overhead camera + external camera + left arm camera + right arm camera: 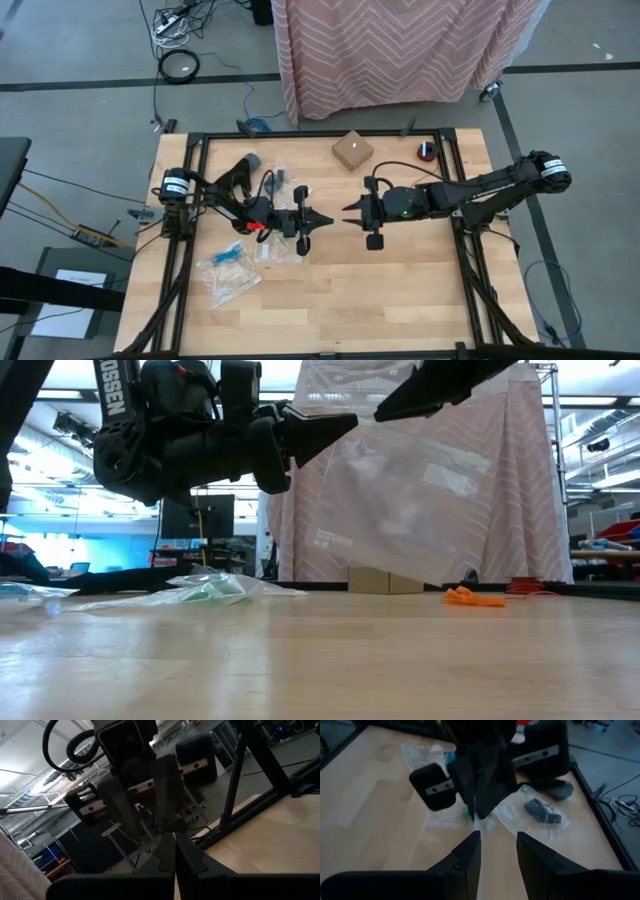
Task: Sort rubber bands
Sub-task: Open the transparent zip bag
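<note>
Jaws first: the left gripper (327,219) has its two dark tapered fingers pressed together, and in the low view a clear plastic bag (420,500) hangs from that pinched tip, limp and glossy against the striped cloth behind. The right gripper (347,212) faces it tip to tip over the middle of the table, its fingers (465,855) standing a narrow gap apart; whether they touch the bag's edge I cannot tell. Both arms are up off the wood, meeting nose to nose.

Down on the pale, grained wooden table (400,290), a small crumpled heap of orange rubber bands (473,597) lies on the surface in the low view, thin loops tangled together. Green rubber bands (222,590) show inside a flat clear zip bag (229,275) lying wrinkled on the left arm's side of the table. In the right wrist view another clear bag (535,815) holds a dark clump, black rubber bands (542,812), beside the left arm's wrist.

Further back, a small tan cardboard box (352,151) sits on the table near its far edge, square and matte. A small red-and-black round thing (427,150) rests near the far right corner. Beyond the table hangs a pink cloth with a white zigzag pattern (400,45).
</note>
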